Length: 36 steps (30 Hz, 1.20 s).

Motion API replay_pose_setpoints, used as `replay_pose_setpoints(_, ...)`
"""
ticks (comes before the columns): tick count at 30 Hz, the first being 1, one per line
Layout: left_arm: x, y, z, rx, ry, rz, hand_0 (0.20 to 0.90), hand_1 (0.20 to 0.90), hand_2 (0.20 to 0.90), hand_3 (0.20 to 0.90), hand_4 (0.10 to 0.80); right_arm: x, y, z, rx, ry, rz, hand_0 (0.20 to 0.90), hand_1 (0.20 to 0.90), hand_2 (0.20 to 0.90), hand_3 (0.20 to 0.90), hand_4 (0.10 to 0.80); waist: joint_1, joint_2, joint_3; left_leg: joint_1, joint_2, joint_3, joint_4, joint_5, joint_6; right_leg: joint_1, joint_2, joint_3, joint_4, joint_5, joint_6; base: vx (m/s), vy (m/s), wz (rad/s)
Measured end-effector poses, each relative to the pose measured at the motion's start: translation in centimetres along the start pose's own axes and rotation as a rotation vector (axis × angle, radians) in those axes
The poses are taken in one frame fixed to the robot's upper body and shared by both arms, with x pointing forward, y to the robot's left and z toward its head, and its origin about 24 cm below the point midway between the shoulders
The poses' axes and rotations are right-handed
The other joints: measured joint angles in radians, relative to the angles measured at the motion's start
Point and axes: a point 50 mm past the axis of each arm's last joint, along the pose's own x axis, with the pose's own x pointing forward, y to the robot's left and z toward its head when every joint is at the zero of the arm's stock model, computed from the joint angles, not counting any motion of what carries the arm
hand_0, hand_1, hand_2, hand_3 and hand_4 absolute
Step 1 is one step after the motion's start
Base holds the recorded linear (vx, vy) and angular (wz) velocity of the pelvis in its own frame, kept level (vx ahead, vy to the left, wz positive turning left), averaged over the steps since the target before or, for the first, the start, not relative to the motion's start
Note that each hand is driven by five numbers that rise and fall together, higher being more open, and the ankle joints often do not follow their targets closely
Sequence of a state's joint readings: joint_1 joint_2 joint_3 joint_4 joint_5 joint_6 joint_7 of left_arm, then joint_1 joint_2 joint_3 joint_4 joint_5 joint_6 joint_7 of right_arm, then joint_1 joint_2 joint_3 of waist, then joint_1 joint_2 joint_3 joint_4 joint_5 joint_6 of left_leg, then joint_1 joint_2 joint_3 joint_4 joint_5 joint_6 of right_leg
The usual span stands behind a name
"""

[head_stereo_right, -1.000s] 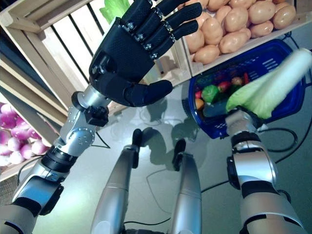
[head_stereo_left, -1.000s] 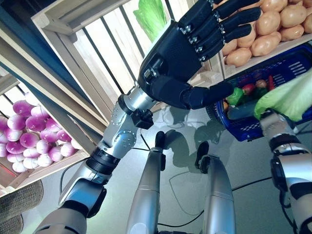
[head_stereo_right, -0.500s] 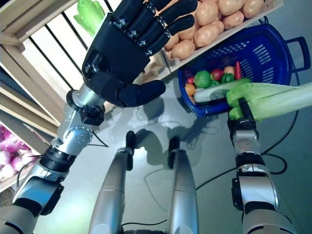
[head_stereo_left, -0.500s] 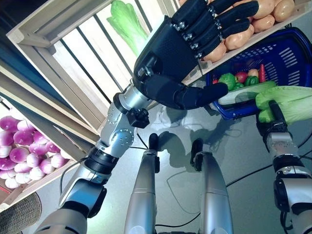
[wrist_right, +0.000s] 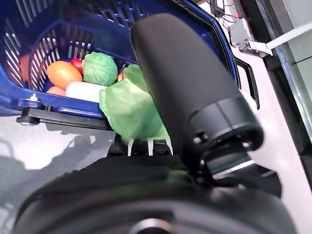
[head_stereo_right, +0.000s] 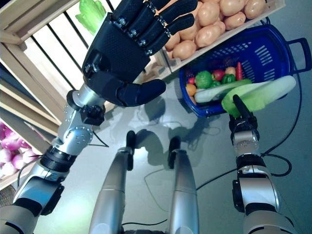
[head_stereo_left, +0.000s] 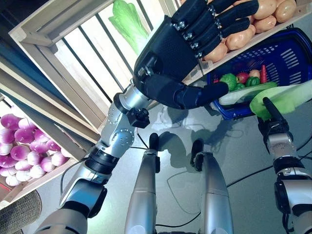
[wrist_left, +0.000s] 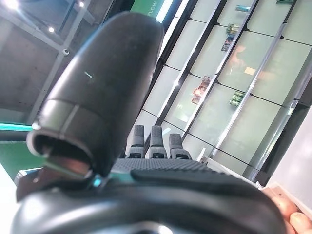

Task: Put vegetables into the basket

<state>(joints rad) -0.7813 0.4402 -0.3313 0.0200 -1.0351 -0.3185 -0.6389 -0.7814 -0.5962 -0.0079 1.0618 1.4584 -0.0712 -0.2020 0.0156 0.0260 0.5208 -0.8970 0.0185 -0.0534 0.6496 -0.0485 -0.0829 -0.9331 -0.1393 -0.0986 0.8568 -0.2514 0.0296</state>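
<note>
Your right hand (head_stereo_right: 242, 126) is releasing the light, floppy green-leafed, white-stalked cabbage (head_stereo_right: 258, 94) over the blue plastic basket (head_stereo_right: 273, 46).

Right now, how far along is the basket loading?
Done: the blue basket already holds several vegetables. In hand: the right hand is releasing a leafy cabbage over the basket's near rim. The left hand is raised, open and empty. Left: another cabbage sits on the wooden shelf.
</note>
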Motion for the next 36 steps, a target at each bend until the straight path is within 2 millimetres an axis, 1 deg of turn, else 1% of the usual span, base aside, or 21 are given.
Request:
replay_pose_setpoints(3, 0.0, 0.0, 0.0, -0.001, 0.001, 0.001, 0.9, 0.9, 0.9, 0.9, 0.8, 0.0, 0.0, 0.1, -0.01, -0.003, 0.0, 0.3, 0.3, 0.3, 0.3, 0.4, 0.0, 0.0, 0.0, -0.001, 0.0, 0.0, 0.0, 0.0, 0.0, -0.001, 0.0, -0.001, 0.0, 0.0, 0.0, 0.0, 0.0, 0.0)
replay_pose_setpoints(6, 0.0, 0.0, 0.0, -0.002, 0.002, 0.002, 0.9, 0.9, 0.9, 0.9, 0.8, 0.0, 0.2, 0.3, -0.084, -0.011, 0.013, 0.3, 0.3, 0.3, 0.3, 0.4, 0.001, 0.0, 0.0, -0.004, 0.0, 0.0, 0.0, 0.0, 0.0, -0.004, 0.0, -0.001, 0.0, 0.0, 0.0, 0.0, 0.0, 0.0)
replay_pose_setpoints(7, 0.0, 0.0, 0.0, -0.002, 0.002, 0.002, 0.9, 0.9, 0.9, 0.9, 0.8, -0.1, 0.6, 0.1, -0.109, 0.0, 0.036, 0.3, 0.3, 0.3, 0.3, 0.4, 0.002, 0.001, 0.0, -0.006, 0.0, 0.0, 0.0, 0.0, 0.0, -0.006, 0.0, -0.001, 0.0, 0.0, 0.0, 0.0, 0.0, 0.0)
replay_pose_setpoints(10, 0.1, -0.1, -0.2, -0.012, -0.003, 0.003, 0.9, 0.9, 0.9, 0.9, 0.8, -0.6, 4.2, -2.0, -0.132, 0.064, 0.17, 0.3, 0.3, 0.3, 0.3, 0.4, 0.015, 0.011, 0.001, -0.017, 0.0, -0.001, 0.002, 0.0, -0.001, -0.019, -0.001, -0.002, 0.005, 0.003, -0.004, 0.008, 0.002, 0.02)
replay_pose_setpoints(13, 0.3, -0.2, -0.3, -0.02, -0.011, 0.003, 0.9, 0.9, 0.9, 0.9, 0.8, -1.3, 7.1, -3.5, -0.168, 0.097, 0.28, 0.3, 0.3, 0.3, 0.3, 0.4, 0.04, 0.026, 0.001, -0.028, 0.001, -0.002, 0.011, 0.002, -0.003, -0.02, -0.008, -0.018, 0.009, -0.001, -0.009, 0.018, 0.009, 0.12)
replay_pose_setpoints(14, 0.3, -0.2, -0.3, -0.02, -0.011, 0.004, 0.9, 0.9, 0.9, 0.9, 0.8, -1.5, 7.8, -3.8, -0.166, 0.103, 0.306, 0.3, 0.3, 0.3, 0.3, 0.4, 0.049, 0.026, 0.001, -0.03, 0.001, -0.002, 0.012, 0.001, -0.002, -0.02, -0.009, -0.02, 0.008, -0.002, -0.009, 0.016, 0.007, 0.1)
replay_pose_setpoints(16, 0.3, -0.2, -0.3, -0.018, -0.011, 0.008, 0.9, 0.9, 0.9, 0.9, 0.8, -1.6, 8.2, -3.6, -0.183, 0.091, 0.322, 0.3, 0.3, 0.3, 0.3, 0.4, 0.064, 0.026, 0.001, -0.036, 0.0, -0.001, 0.017, -0.001, 0.001, -0.019, -0.01, -0.022, 0.007, -0.004, -0.006, 0.015, 0.001, 0.08)
replay_pose_setpoints(18, 0.2, 0.0, -0.1, -0.013, -0.011, 0.017, 0.9, 0.9, 0.9, 0.9, 0.8, -1.7, 8.6, -3.4, -0.213, 0.075, 0.338, 0.3, 0.3, 0.3, 0.3, 0.4, 0.064, 0.026, 0.001, -0.045, -0.003, -0.001, 0.029, -0.005, 0.007, -0.019, -0.014, -0.025, 0.007, -0.004, -0.002, 0.016, -0.003, 0.07)
replay_pose_setpoints(19, 0.2, 0.0, -0.2, -0.014, -0.011, 0.019, 0.9, 0.9, 0.9, 0.9, 0.8, -1.7, 8.7, -3.5, -0.228, 0.071, 0.343, 0.754, 0.754, 0.754, 0.754, 0.703, 0.063, 0.026, 0.001, -0.048, -0.003, 0.0, 0.037, -0.007, 0.011, -0.019, -0.015, -0.024, 0.008, -0.004, 0.001, 0.0, 0.0, 0.0)
replay_pose_setpoints(20, 0.2, 0.0, -0.2, -0.013, -0.011, 0.018, 0.9, 0.9, 0.9, 0.9, 0.8, -1.7, 8.7, -3.5, -0.231, 0.071, 0.345, 0.9, 0.9, 0.9, 0.9, 0.8, 0.061, 0.026, 0.001, -0.051, -0.004, 0.001, 0.043, -0.01, 0.015, -0.019, -0.016, -0.024, 0.009, -0.002, 0.003, 0.0, 0.0, 0.0)
replay_pose_setpoints(23, 0.2, 0.0, -0.2, -0.013, -0.011, 0.019, 0.9, 0.9, 0.9, 0.9, 0.8, -1.7, 8.6, -3.6, -0.263, 0.061, 0.337, 0.9, 0.9, 0.9, 0.9, 0.8, 0.055, 0.025, 0.001, -0.056, -0.006, 0.003, 0.047, -0.015, 0.024, -0.019, -0.016, -0.02, 0.009, 0.002, 0.01, 0.003, -0.001, -0.01)
replay_pose_setpoints(28, 0.2, -0.1, -0.2, -0.003, -0.003, 0.015, 0.9, 0.9, 0.9, 0.9, 0.8, -2.3, 9.6, -3.8, -0.308, 0.037, 0.357, 0.9, 0.9, 0.9, 0.9, 0.8, 0.048, 0.024, 0.001, -0.053, -0.005, 0.003, 0.036, -0.006, 0.023, -0.019, -0.015, -0.018, 0.005, 0.002, 0.009, -0.001, -0.002, 0.02)
replay_pose_setpoints(31, 0.1, -0.1, -0.3, 0.022, 0.018, 0.011, 0.9, 0.9, 0.9, 0.9, 0.8, -2.8, 9.8, -4.5, -0.365, 0.018, 0.357, 0.9, 0.9, 0.9, 0.9, 0.8, 0.036, 0.023, 0.001, -0.051, -0.005, 0.001, 0.027, -0.005, 0.021, -0.018, -0.014, -0.02, 0.0, 0.004, 0.012, -0.003, -0.003, 0.01)
replay_pose_setpoints(34, -0.1, -0.2, -0.5, 0.056, 0.048, 0.013, 0.9, 0.9, 0.9, 0.9, 0.8, -3.3, 9.3, -5.7, -0.443, 0.004, 0.333, 0.9, 0.9, 0.9, 0.9, 0.8, 0.024, 0.022, 0.002, -0.04, -0.004, 0.002, 0.016, -0.001, 0.016, -0.008, -0.012, -0.021, -0.011, 0.004, 0.012, 0.0, 0.0, 0.0)
replay_pose_setpoints(36, -0.3, -0.2, -0.7, 0.084, 0.075, 0.023, 0.9, 0.9, 0.9, 0.9, 0.8, -3.5, 8.2, -6.4, -0.478, 0.003, 0.3, 0.9, 0.9, 0.9, 0.9, 0.8, 0.023, 0.021, 0.002, -0.022, -0.003, 0.002, 0.007, -0.001, 0.016, 0.01, -0.011, -0.021, -0.022, 0.004, 0.012, 0.0, 0.0, 0.0)
